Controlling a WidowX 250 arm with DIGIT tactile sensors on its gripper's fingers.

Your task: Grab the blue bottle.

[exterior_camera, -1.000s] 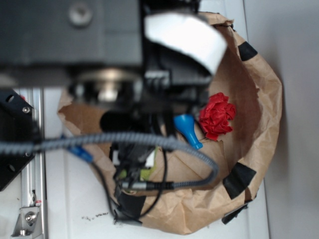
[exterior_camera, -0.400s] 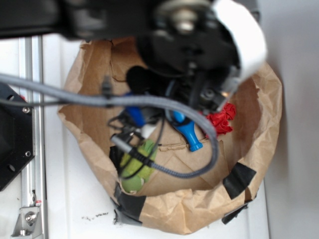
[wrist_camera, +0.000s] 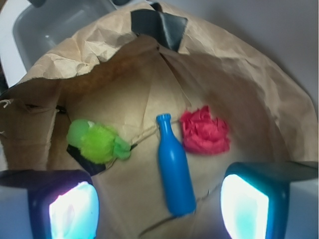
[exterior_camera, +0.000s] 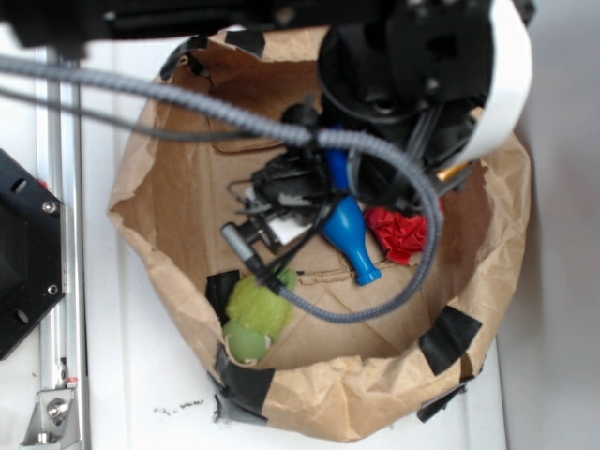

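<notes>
You see the blue bottle (exterior_camera: 351, 238) lying on the floor of the brown paper bag (exterior_camera: 487, 272), mouth toward the bottom right. The red paper ball (exterior_camera: 398, 232) sits just beside its neck. The green plush toy (exterior_camera: 255, 317) lies lower left, apart. The arm (exterior_camera: 422, 75) and grey cable (exterior_camera: 375, 169) cover the bottle's upper end.

A crumpled brown paper bag (wrist_camera: 259, 99), rolled open and patched with black tape (wrist_camera: 158, 25) on its rim, holds a fuzzy green plush toy (wrist_camera: 94, 141) near its left wall and a crumpled red paper ball (wrist_camera: 204, 132) toward its right wall.
</notes>
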